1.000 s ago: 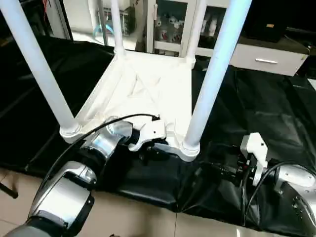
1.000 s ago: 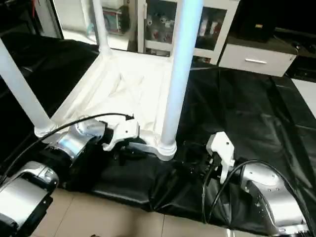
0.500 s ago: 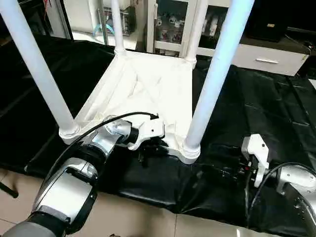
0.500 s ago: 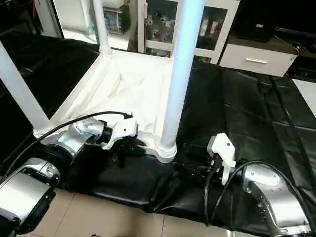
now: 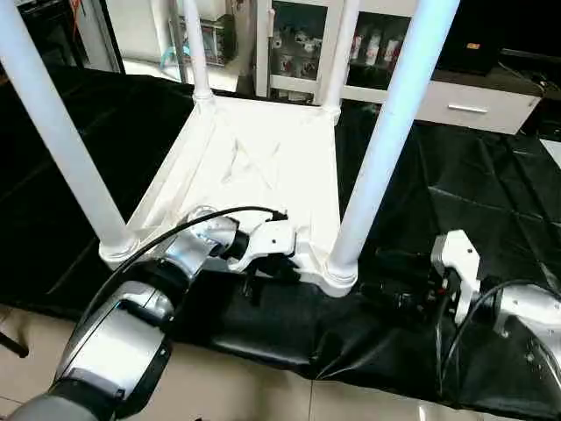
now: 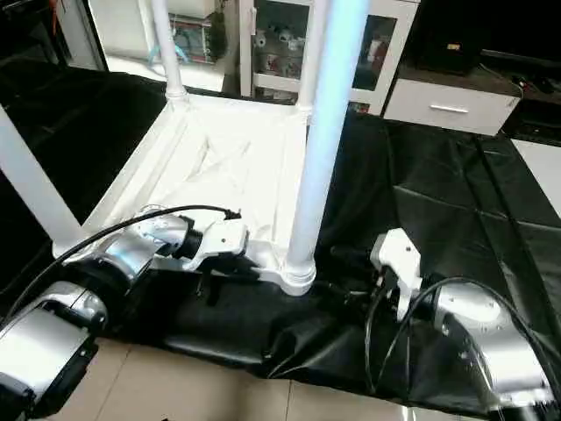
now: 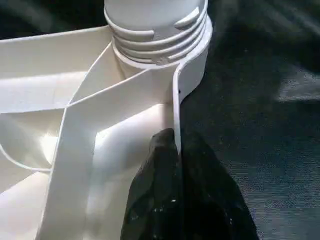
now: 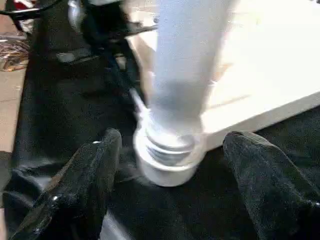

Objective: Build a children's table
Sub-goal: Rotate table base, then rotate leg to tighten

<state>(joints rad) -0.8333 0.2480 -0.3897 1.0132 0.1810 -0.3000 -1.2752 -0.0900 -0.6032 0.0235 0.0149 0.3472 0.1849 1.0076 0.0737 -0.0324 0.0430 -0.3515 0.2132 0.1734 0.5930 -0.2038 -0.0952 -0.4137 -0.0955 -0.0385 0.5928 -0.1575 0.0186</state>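
Note:
The children's table lies upside down on a black mat, its white X-ribbed tabletop [image 5: 263, 167] facing up. Legs stand in the corner sockets: near left [image 5: 61, 140], near right [image 5: 386, 132], far left [image 5: 195, 53], far right [image 5: 337, 53]. My left gripper [image 5: 263, 274] is shut on the tabletop's near rim [image 7: 175, 115], just beside the near right socket [image 7: 160, 45]; its black fingers [image 7: 170, 190] pinch the thin wall. My right gripper [image 8: 170, 145] is open, one finger [image 8: 95, 170] on each side of the near right leg's ribbed base [image 8: 172, 155], not touching it.
The black mat [image 5: 473, 175] covers the worktop around the table and wrinkles near its front edge. Pale floor tiles [image 5: 263, 386] lie in front of it. A low white drawer unit [image 5: 473, 101] and a glass-fronted cabinet [image 5: 298, 44] stand behind.
My left gripper's fingers have closed onto the tabletop's near rim. The right gripper has stayed open near the right leg. The camera has shifted slightly.

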